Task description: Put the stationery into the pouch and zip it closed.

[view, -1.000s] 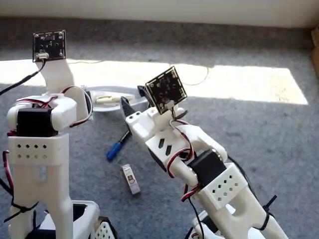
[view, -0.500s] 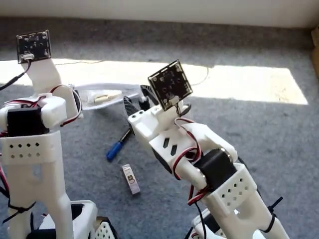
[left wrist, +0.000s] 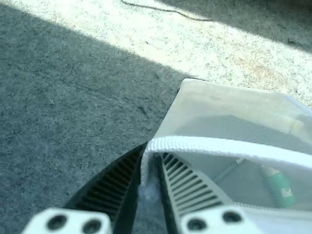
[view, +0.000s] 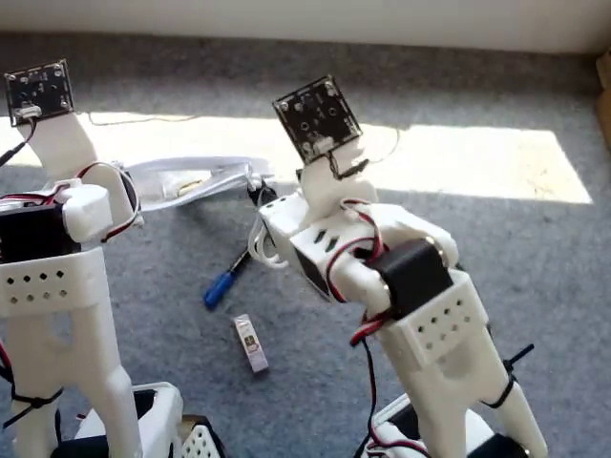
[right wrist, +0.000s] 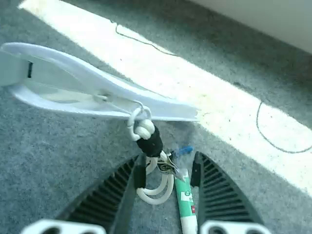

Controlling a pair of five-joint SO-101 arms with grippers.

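L pincer point(left wrist: 151, 168) is clenched on the pouch point(left wrist: 229, 122) hem at one end, pinning it. Pouch lies on the carpet's far side at the sunlit strip's edge, mouth gaping. R pincer point(right wrist: 168, 158) is released, jaws apart w/ the zip pull point(right wrist: 148, 136) & its cord loop hanging btwn them, not nipped. Pen point(view: 224, 281) & small box point(view: 250, 343) lie nearer the arm bases, outside the pouch, so zipping shut now looks premature. To do it well: close R on the black bead, not the slack loop. Draw low & straight along the zip line, w/ L tight as counter-pull so the pouch doesn't drag. A green-white stick point(right wrist: 185, 200) lies on the carpet well below R's jaws, out of nipping reach.
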